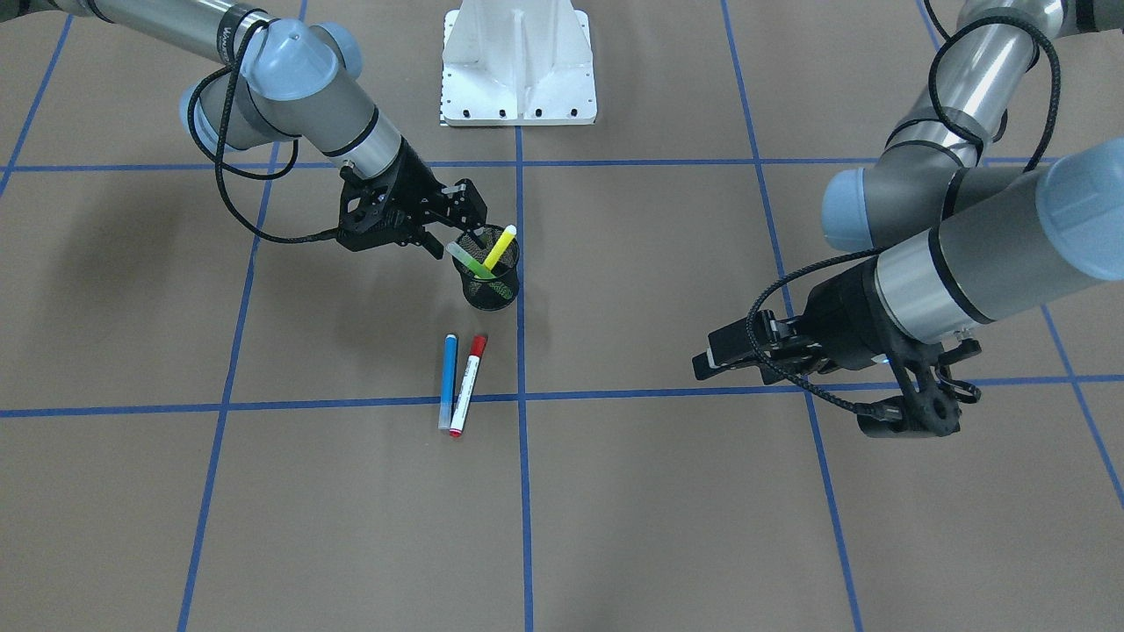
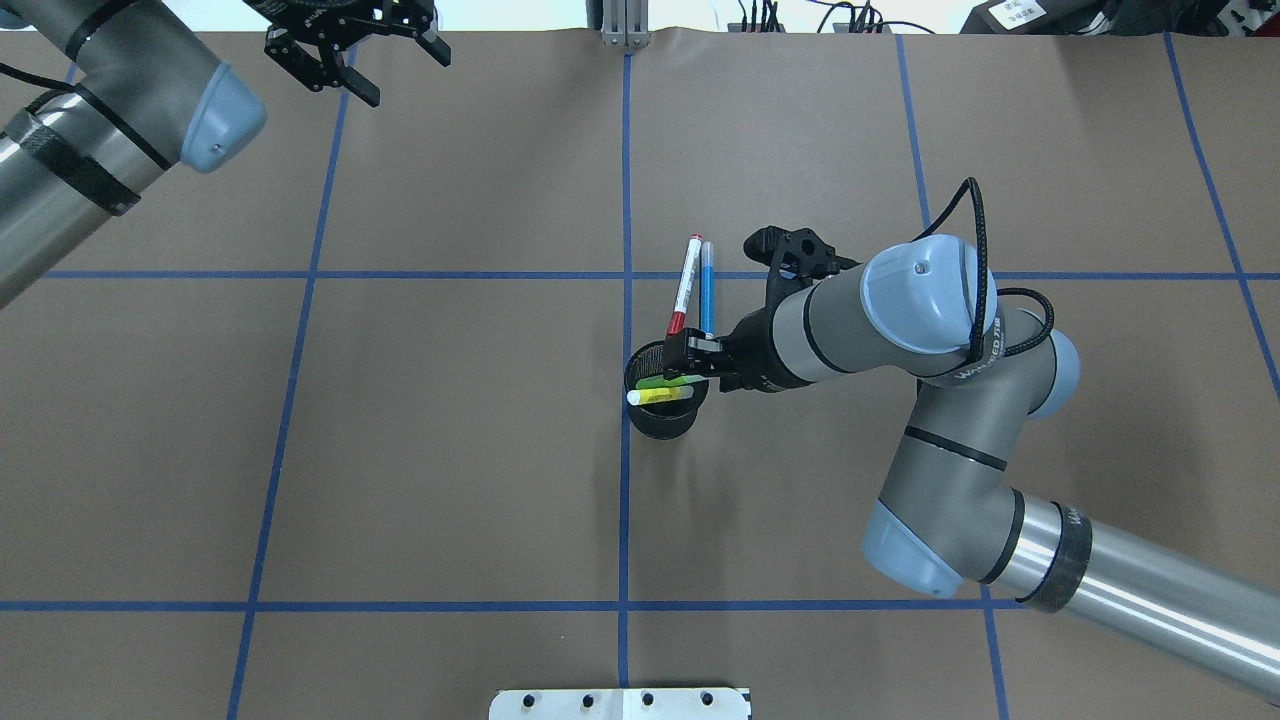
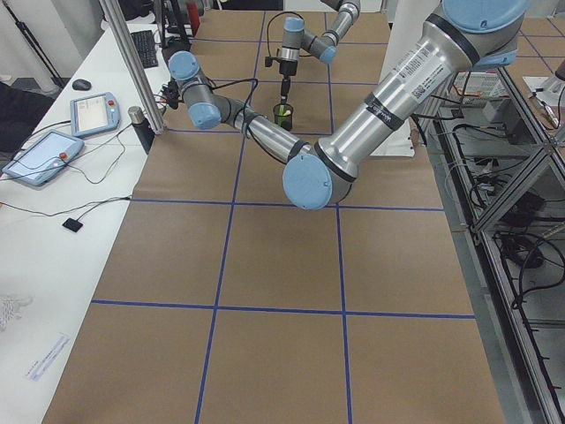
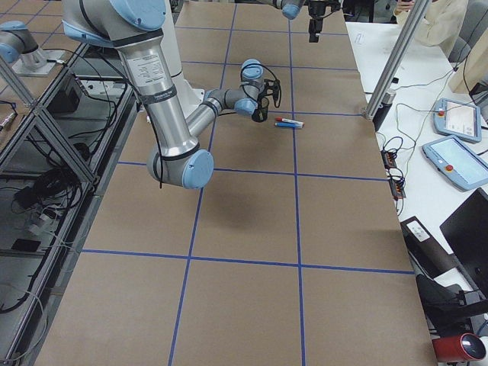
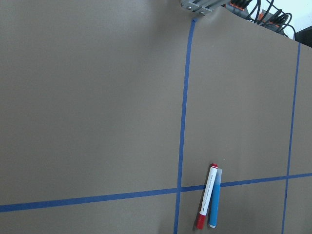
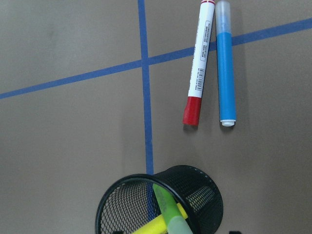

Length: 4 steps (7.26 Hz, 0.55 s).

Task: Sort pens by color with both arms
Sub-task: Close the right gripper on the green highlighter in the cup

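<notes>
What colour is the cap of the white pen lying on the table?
Red. The cap shows best in the right wrist-mounted view.

Four pens are on the table [image 1: 659,527]: one blue pen [image 1: 448,380], one white pen with a red cap [image 1: 467,384], one green pen [image 1: 465,262] and one yellow pen [image 1: 500,246]. Two of them lie flat and two stand in a cup. There is one black mesh cup [image 1: 493,294]. Two robot arms reach over the table, the left arm [image 1: 966,263] and the right arm [image 1: 307,105]. Each carries one gripper, making two: the left gripper [image 2: 405,78] and the right gripper [image 1: 457,230]. One white base plate [image 1: 518,70] sits at the table's edge. The side bench [image 3: 53,230] holds two tablets, one nearer control tablet [image 3: 40,157] and one farther control tablet [image 3: 93,113], plus one computer mouse [image 3: 81,85].
</notes>
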### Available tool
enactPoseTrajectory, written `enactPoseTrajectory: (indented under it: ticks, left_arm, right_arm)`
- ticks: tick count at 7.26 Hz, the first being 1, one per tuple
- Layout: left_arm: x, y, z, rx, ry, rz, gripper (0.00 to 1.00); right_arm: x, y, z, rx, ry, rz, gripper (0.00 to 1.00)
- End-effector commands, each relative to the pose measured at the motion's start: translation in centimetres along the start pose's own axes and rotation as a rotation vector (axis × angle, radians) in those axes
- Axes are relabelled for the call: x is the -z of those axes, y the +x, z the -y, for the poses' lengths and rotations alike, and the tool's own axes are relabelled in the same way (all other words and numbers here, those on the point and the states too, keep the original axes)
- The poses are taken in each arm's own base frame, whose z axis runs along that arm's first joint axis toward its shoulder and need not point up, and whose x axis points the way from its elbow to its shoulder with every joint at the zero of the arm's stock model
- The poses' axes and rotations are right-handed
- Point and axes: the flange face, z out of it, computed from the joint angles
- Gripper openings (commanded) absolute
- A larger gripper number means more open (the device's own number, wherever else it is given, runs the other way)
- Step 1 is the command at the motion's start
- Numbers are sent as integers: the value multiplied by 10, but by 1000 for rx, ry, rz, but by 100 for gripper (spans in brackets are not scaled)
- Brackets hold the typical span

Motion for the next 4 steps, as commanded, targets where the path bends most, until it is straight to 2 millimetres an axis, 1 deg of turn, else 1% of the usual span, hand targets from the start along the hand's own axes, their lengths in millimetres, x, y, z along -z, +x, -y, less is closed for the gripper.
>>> enactPoseTrajectory:
  ticks: [1,4]
  left_arm:
    - [0,-1,0,1,0,1,99]
    - [0,-2,0,1,0,1,99]
  right_arm:
    - [1,-3,1,8,-3,5,65]
    - [12,1,18,-1,-1,1,59]
